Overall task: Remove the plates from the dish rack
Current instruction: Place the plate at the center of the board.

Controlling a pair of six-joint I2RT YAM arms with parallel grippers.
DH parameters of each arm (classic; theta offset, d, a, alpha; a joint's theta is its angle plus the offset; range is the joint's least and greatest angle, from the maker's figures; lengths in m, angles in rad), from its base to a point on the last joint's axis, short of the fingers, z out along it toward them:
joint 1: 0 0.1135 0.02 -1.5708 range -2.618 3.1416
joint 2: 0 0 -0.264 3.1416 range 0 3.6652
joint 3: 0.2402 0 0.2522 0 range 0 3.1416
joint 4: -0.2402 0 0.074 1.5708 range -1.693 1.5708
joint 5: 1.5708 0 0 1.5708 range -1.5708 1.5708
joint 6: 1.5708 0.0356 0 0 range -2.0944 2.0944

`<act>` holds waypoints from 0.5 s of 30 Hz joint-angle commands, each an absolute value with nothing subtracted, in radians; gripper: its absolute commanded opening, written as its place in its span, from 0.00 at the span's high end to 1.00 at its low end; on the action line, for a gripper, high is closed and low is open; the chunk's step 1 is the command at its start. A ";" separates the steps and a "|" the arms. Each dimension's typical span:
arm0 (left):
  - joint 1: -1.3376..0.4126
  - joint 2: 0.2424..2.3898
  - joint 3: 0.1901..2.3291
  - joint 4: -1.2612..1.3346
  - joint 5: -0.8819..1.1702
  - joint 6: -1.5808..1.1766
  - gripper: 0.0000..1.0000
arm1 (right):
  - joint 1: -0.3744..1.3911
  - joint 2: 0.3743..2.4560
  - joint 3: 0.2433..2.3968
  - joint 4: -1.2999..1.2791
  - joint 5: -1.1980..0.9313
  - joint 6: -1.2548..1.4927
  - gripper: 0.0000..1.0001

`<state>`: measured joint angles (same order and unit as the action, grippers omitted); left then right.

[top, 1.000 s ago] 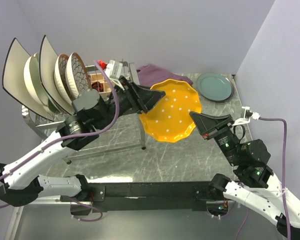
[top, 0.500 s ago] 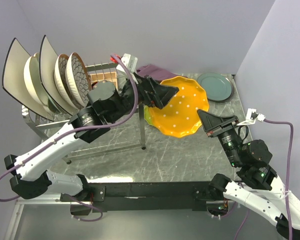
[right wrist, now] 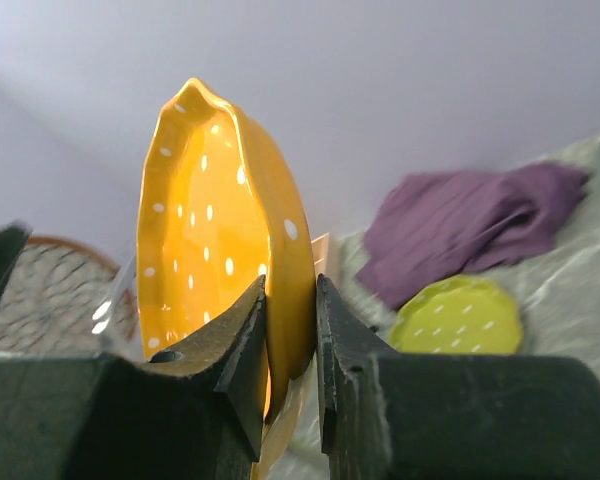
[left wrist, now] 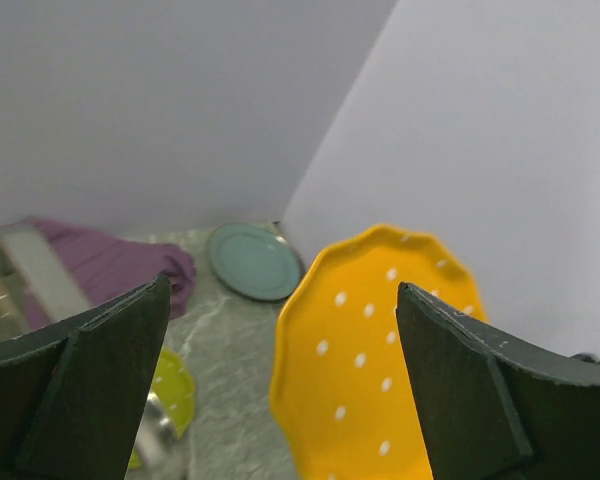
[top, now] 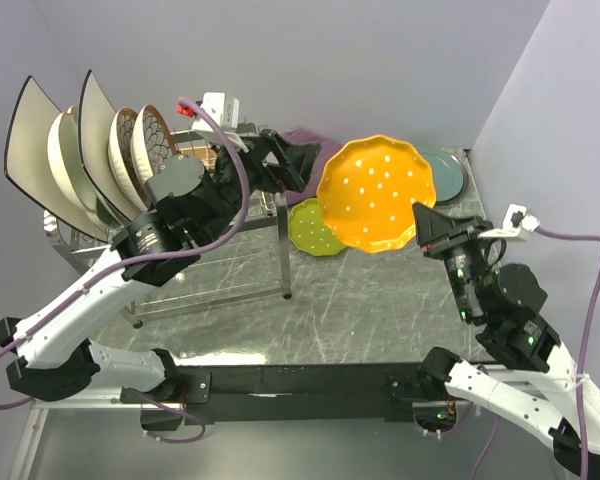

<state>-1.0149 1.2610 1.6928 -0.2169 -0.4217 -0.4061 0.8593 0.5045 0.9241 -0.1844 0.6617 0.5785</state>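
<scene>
The orange dotted scalloped plate hangs tilted on edge above the table, with my right gripper shut on its lower right rim. The right wrist view shows that rim pinched between the right gripper jaws. My left gripper stands wide open just left of the plate, touching nothing. In the left wrist view the plate shows beyond the left gripper. Several plates stand upright in the dish rack at the left. A lime-yellow plate and a teal-green plate lie on the table.
A purple cloth is bunched at the back, behind the left gripper. The rack's steel legs stand left of the lime-yellow plate. Walls close in at the back and right. The marble tabletop stretches in front of the plates.
My left gripper opened, let go of the orange plate and drew back towards the rack. My right gripper moved the plate back to the right, uncovering the lime-yellow plate.
</scene>
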 commanded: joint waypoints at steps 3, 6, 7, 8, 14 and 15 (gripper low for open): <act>-1.019 1.174 1.635 -0.311 -0.525 -0.334 0.01 | 0.738 0.681 1.101 -0.047 0.628 0.531 1.00; -1.019 1.147 1.611 -0.334 -0.497 -0.334 0.01 | 0.586 0.762 1.097 -0.055 0.467 0.592 1.00; -1.019 1.126 1.589 -0.334 -0.486 -0.336 0.01 | 0.512 0.787 1.094 -0.054 0.428 0.615 1.00; -1.019 1.112 1.576 -0.331 -0.474 -0.342 0.00 | 0.483 0.811 1.077 -0.043 0.384 0.626 1.00; -1.019 0.979 1.393 -0.224 -0.342 -0.386 0.01 | 0.315 1.023 0.957 0.104 0.108 0.724 1.00; -1.020 0.965 1.373 -0.207 -0.338 -0.388 0.01 | 0.307 1.079 0.947 0.123 0.082 0.729 1.00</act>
